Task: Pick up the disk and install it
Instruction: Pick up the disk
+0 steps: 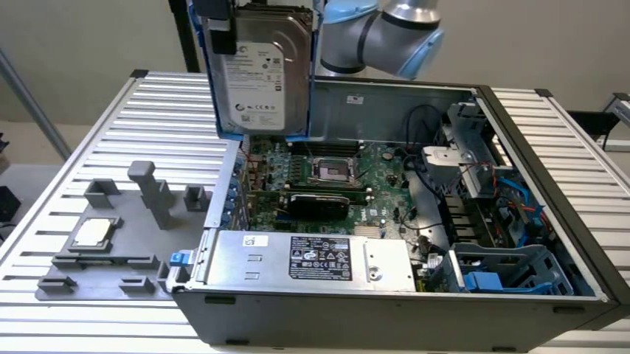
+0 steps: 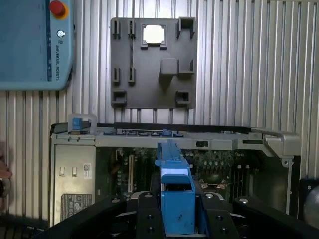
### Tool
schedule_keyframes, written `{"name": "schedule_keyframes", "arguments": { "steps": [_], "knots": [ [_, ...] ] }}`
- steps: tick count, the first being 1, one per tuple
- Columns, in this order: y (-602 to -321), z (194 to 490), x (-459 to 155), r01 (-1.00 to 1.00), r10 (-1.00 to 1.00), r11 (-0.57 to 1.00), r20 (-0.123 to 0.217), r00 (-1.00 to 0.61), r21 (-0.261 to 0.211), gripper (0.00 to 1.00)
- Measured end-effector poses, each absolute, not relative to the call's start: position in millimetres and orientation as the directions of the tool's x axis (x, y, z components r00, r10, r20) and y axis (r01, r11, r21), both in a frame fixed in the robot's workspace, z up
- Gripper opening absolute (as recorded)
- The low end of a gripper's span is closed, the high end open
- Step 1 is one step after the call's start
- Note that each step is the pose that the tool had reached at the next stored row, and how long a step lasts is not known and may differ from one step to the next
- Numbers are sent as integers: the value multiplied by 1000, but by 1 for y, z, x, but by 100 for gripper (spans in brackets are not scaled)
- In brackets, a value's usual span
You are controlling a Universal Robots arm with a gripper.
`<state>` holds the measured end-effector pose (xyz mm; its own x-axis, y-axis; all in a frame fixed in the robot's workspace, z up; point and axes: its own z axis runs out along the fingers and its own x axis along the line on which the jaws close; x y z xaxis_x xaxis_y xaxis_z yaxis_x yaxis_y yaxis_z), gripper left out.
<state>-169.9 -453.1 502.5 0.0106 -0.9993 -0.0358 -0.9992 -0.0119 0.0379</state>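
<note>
Disk (image 1: 264,70) hangs upright over the open computer case (image 1: 394,317) in your exterior view, white label facing you, the arm (image 1: 394,29) behind it. Your wrist view adds the tool (image 2: 178,211), pinching the disk's blue frame (image 2: 174,164) edge-on above the motherboard (image 2: 219,164).

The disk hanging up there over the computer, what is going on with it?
The robot's gripper is clamped on the blue-framed disk and holds it upright in the air, above the open computer case. The disk is outside the case, not yet installed. Beside the case, on the table, a grey fixture plate carries a small square chip.
</note>
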Motion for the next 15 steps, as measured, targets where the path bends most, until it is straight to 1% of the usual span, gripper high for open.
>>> {"name": "schedule_keyframes", "arguments": {
  "steps": [15],
  "knots": [
    [-477, 503, -102, -999, -999, -12, -36, 11, 38, 33]
  ]
}}
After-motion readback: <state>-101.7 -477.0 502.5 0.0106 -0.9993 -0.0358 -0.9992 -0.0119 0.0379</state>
